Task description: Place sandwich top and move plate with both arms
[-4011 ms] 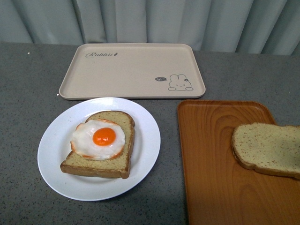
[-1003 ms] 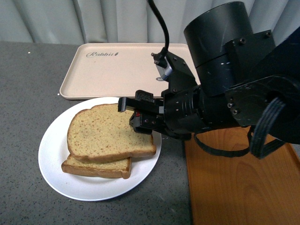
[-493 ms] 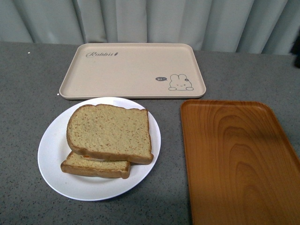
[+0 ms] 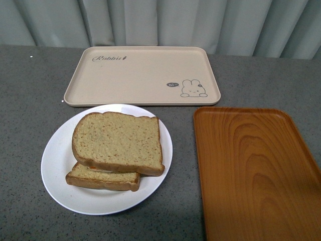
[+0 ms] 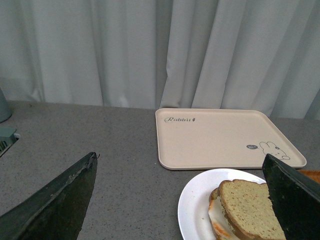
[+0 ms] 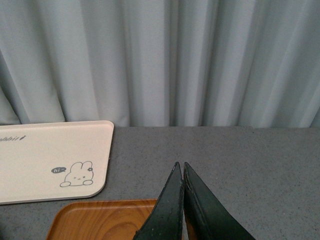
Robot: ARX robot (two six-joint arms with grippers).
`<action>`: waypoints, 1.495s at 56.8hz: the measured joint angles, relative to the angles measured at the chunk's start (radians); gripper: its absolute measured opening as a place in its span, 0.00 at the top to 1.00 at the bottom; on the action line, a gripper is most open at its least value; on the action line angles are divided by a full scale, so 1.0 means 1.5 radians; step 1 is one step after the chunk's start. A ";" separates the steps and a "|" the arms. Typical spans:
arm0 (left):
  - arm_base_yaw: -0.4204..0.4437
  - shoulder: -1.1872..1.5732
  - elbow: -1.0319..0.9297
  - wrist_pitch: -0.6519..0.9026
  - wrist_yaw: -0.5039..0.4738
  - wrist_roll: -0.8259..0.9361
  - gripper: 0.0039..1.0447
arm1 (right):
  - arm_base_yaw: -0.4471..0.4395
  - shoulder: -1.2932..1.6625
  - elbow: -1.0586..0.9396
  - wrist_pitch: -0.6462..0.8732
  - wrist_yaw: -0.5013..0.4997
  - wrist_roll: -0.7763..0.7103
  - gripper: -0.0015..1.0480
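Left gripper (image 5: 179,157): you have its fingers (image 5: 60,200) spread wide, nothing between them, touching nothing. Right gripper (image 6: 180,165): fingers (image 6: 167,210) pressed together tip to tip, holding nothing.

The sandwich top (image 4: 118,140) lies on the lower slice (image 4: 103,178), skewed so the lower one's near edge sticks out. Both sit on the plate (image 4: 55,160).

Left wrist view: the plate (image 5: 192,210) is ahead of the open fingers and below them, much closer to one finger than the other. That finger hides part of the sandwich top (image 5: 250,210). The rabbit tray (image 5: 220,137) lies beyond the fingertips. A rim of egg white (image 5: 217,220) pokes out between the slices; you cannot make that out from the front.

Right wrist view: the orange tray (image 6: 100,220) is under the closed tips, the rabbit tray (image 6: 45,160) ahead and off to one side, well apart from the fingers. No plate or bread here.

Front view: neither arm shows. Only here do you get the whole plate, with the rabbit tray (image 4: 140,75) behind it and the orange tray (image 4: 251,170) beside it.
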 joint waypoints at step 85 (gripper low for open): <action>0.000 0.000 0.000 0.000 0.000 0.000 0.06 | -0.060 -0.602 -0.052 -0.530 -0.060 0.000 0.99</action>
